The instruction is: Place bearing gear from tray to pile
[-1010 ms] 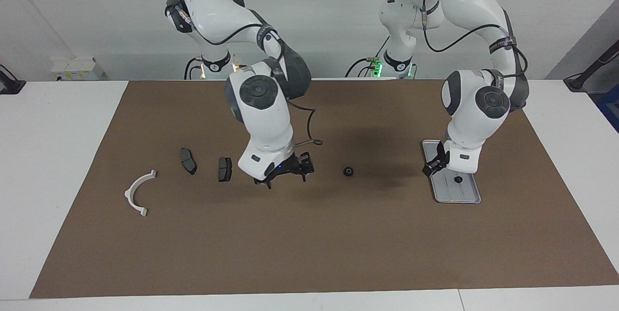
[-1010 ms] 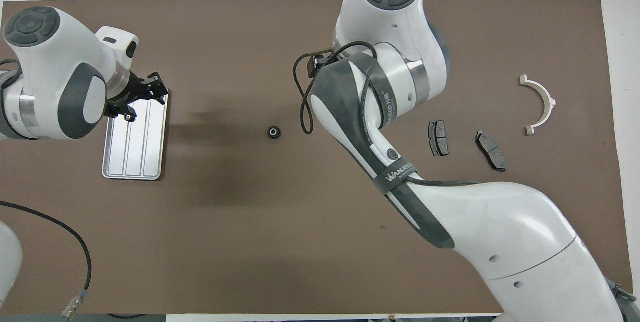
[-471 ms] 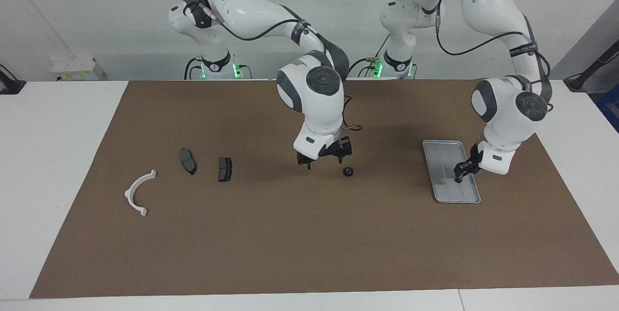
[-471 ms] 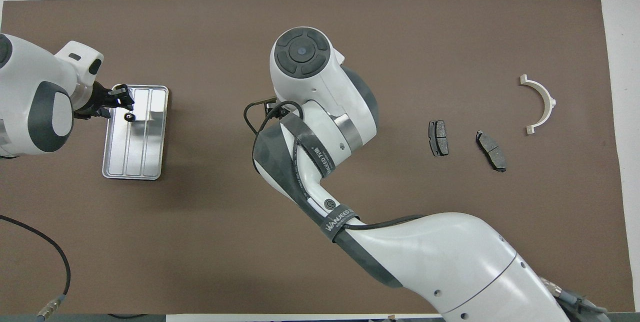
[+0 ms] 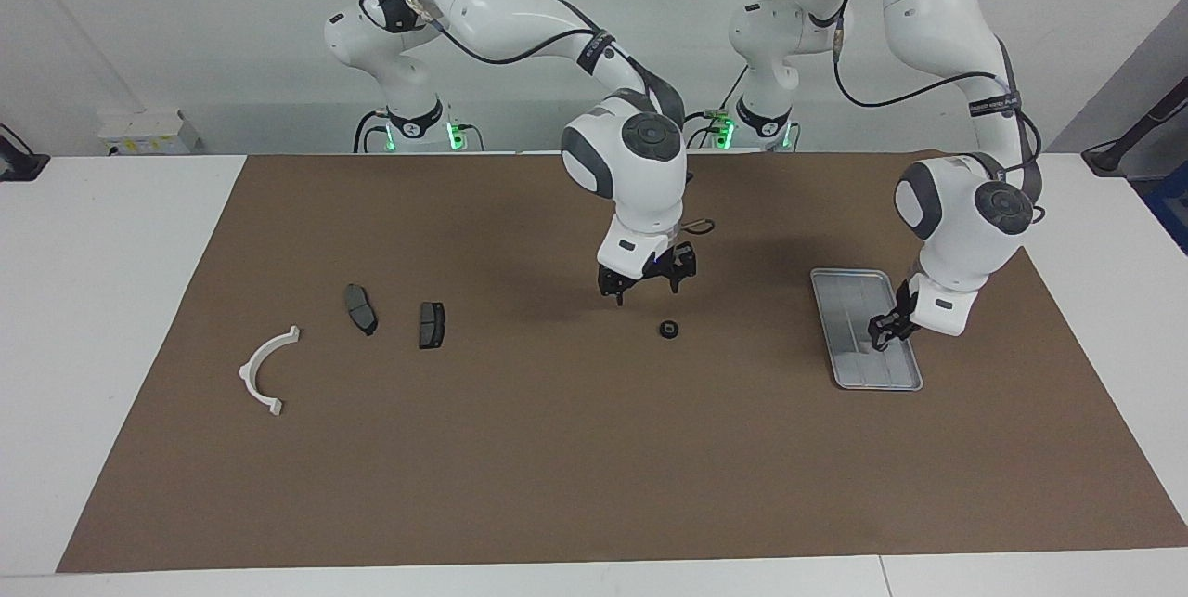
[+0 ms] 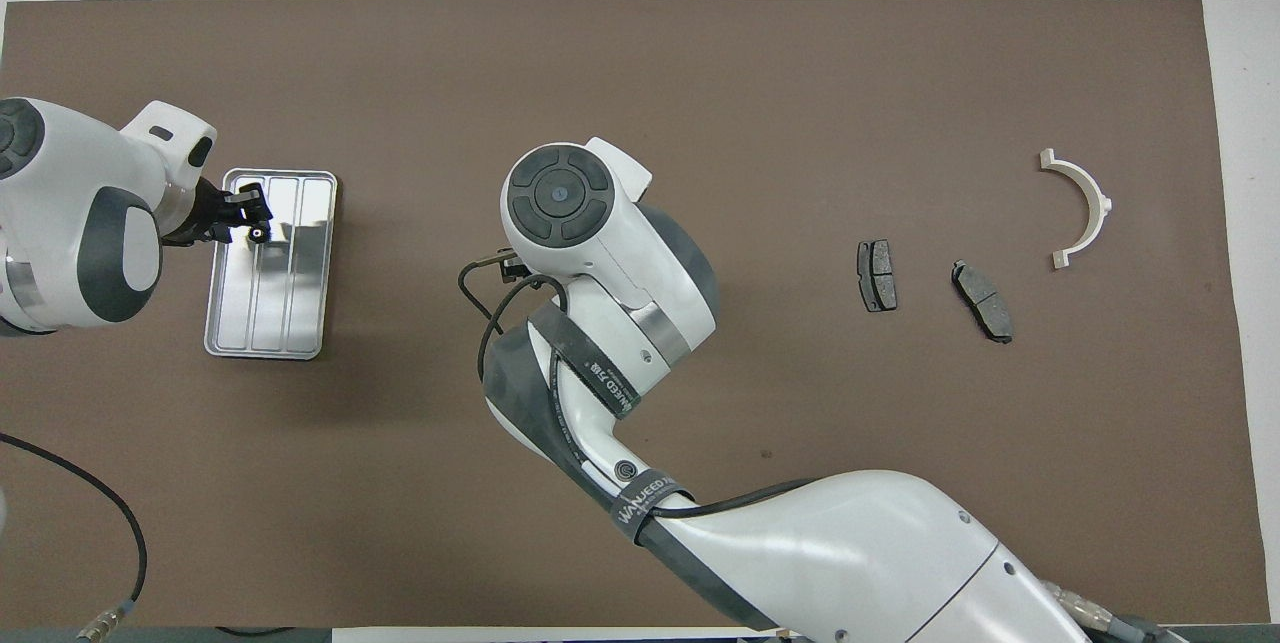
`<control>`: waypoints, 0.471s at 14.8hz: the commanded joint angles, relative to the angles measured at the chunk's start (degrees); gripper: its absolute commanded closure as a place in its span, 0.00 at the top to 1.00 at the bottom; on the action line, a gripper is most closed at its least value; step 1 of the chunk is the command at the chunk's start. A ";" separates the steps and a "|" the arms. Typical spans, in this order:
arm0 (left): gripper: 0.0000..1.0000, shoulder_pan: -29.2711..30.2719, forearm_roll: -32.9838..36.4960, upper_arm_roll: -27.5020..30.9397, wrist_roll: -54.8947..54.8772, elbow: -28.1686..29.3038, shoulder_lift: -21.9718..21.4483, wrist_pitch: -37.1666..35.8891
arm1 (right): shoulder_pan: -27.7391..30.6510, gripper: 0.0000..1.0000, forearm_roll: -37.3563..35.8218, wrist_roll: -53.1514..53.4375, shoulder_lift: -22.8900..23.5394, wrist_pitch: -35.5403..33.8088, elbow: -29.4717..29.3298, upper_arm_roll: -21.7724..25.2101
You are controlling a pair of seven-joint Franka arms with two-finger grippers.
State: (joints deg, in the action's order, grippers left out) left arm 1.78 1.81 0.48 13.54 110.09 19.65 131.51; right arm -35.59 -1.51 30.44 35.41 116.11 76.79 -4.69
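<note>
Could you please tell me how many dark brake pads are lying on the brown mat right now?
2. One brake pad lies beside the second brake pad, which is closer to the white half-ring bracket, all toward the right arm's end. None seems hidden.

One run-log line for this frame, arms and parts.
left gripper: low over tray, at small black part | right gripper: open, raised above black gear on mat | brake pads, white bracket: untouched

Right fingers (image 5: 650,287) spread; both arms extended
</note>
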 commanded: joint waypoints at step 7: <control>0.46 0.68 0.56 -0.57 -0.62 4.08 -1.02 4.71 | -1.41 0.97 -4.56 4.18 3.09 5.09 1.44 -0.05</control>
State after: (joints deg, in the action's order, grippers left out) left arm 1.80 1.81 0.41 13.51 112.03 19.66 134.08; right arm -37.18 -4.80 33.39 37.47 119.88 78.12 -4.61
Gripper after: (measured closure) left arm 0.498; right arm 0.009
